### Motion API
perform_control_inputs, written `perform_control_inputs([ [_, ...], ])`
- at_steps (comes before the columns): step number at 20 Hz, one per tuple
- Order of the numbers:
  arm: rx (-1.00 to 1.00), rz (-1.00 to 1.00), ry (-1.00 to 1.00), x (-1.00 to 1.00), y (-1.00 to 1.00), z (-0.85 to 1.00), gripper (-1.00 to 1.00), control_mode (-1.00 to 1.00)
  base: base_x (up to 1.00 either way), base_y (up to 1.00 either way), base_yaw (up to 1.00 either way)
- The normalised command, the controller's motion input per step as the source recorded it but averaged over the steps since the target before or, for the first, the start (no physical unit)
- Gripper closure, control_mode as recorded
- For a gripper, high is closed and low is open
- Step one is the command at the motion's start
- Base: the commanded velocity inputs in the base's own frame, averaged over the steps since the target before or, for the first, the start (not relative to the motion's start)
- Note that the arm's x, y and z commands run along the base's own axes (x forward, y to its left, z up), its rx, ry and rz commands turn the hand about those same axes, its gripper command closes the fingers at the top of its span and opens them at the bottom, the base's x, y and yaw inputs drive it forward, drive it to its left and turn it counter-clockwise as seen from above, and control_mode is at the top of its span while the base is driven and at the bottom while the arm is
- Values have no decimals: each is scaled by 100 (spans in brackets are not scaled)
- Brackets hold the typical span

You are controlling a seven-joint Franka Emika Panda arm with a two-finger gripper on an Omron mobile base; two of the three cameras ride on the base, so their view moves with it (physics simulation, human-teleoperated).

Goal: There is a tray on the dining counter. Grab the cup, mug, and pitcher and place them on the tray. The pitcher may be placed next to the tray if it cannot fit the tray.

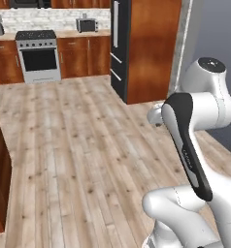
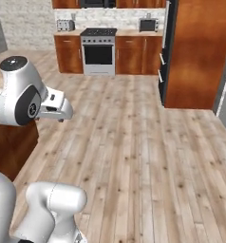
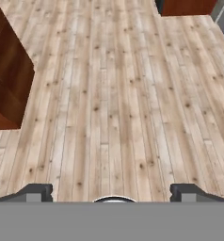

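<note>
Wood floor (image 3: 114,94) — gripper (image 3: 112,192) open, empty.

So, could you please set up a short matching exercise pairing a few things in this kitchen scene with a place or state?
Things:
1. stove
2. toaster
3. end effector
4. tall dark refrigerator

Descriptions:
A. on the back counter, left of the stove
B. open, holding nothing, above bare wood floor
C. between wooden base cabinets at the back wall
D. beside a tall wooden panel

Pairs: 1-C, 2-A, 3-B, 4-D
</note>
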Motion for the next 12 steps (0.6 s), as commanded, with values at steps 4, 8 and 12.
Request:
perform_control_inputs([
  [4, 0, 0, 0, 0, 0, 0, -100, 100, 100, 0, 7],
  [8, 0, 0, 0, 0, 0, 0, -100, 100, 100, 0, 2],
  [12, 0, 0, 0, 0, 0, 0, -100, 100, 100, 0, 0],
])
